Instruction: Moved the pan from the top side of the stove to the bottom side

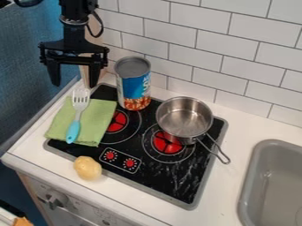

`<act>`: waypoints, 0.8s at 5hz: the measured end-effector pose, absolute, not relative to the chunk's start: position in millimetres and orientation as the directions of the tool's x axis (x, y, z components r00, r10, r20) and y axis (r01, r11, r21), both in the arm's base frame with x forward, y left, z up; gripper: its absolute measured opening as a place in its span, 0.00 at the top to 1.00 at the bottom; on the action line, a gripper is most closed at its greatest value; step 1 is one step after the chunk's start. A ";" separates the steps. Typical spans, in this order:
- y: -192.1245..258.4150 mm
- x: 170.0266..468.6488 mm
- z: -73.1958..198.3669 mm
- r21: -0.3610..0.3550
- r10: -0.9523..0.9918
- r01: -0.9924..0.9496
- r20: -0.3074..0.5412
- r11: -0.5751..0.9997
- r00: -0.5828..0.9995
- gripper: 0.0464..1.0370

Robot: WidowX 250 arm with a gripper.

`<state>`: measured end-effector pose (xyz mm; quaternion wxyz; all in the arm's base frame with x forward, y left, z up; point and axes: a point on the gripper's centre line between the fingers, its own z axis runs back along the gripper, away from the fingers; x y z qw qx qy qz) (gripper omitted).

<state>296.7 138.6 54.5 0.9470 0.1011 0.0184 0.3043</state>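
Saucepan [184,115], smooth reflective metal with a round bowl and looped wire handle, upright on the glossy black cooktop [177,176], well apart from the spread, empty fingers of the gripper [74,84], to their lower right. The transfer to the bottom side appears yet to be made; below the fingers, a slotted spatula [77,115] lies on matte green cloth [99,119].

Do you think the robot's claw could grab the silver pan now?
Probably yes: the claw hangs open and nothing covers the pan, though it may have to go around the tall can.
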 end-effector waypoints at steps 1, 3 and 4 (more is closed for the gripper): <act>136.6 294.5 43.4 0.211 0.583 -0.569 -0.006 0.795 0.812 0.04; 93.1 306.5 38.5 0.215 0.506 -0.496 0.006 0.842 0.862 0.04; 70.9 313.1 45.8 0.189 0.474 -0.473 0.045 0.860 0.879 0.04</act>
